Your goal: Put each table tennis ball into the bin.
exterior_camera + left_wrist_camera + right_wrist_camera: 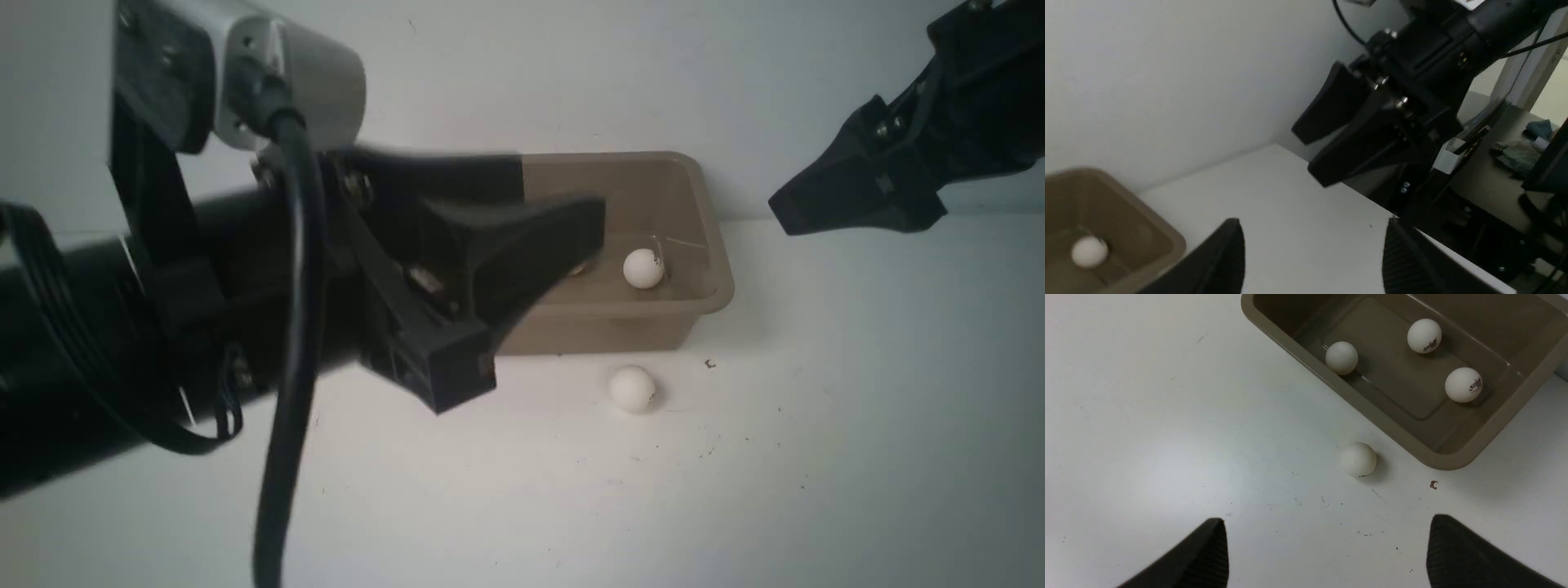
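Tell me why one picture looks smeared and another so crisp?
Front view: the left arm, close to the lens, is smeared and hides part of the bin. Left wrist view: soft all over, the ball inside a fuzzy blob. Right wrist view: crisp, logo sharp on one ball, loose ball casting a faint shadow.

Three white balls (1424, 335) lie in the taupe bin (1447, 463); a fourth ball (1358, 459) rests just outside it.
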